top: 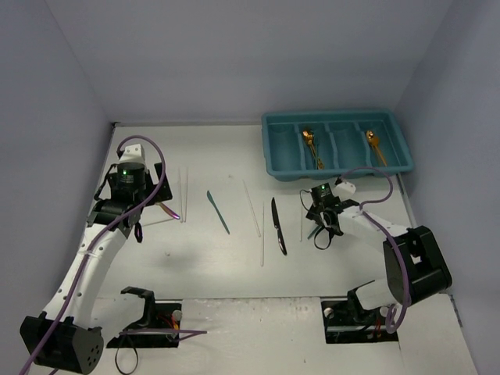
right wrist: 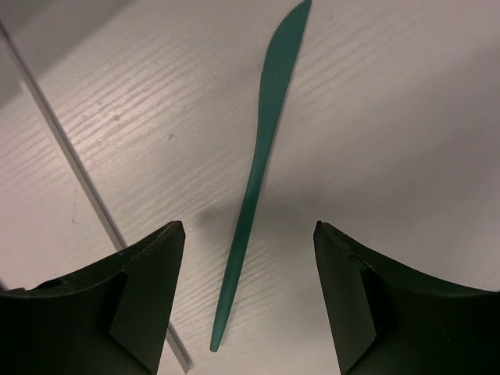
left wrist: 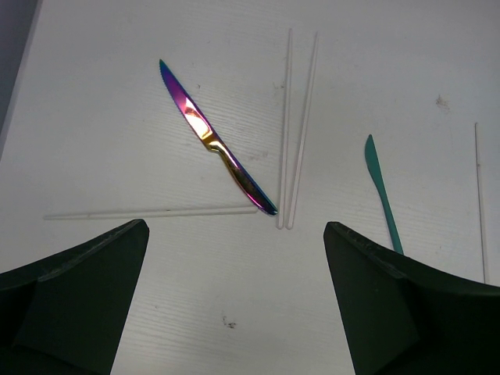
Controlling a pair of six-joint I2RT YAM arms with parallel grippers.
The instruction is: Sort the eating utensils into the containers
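Observation:
The teal tray [top: 273, 148] stands at the back right with a gold spoon [top: 312, 147] in one compartment and another gold spoon [top: 376, 147] further right. My right gripper [top: 324, 230] is open above the table, its fingers either side of the handle of a teal knife [right wrist: 258, 180], not touching it. My left gripper [top: 129, 215] is open and empty [left wrist: 234, 226]; ahead of it lie an iridescent purple knife [left wrist: 215, 144], a pair of white chopsticks [left wrist: 297, 125] and one crosswise chopstick [left wrist: 148, 212]. A second teal knife [top: 218, 211] lies mid-table.
A black knife [top: 278, 226] lies between the two arms, with single white chopsticks [top: 251, 207] beside it and another chopstick [top: 301, 223] next to the right gripper. Grey walls close in the table at the left, back and right.

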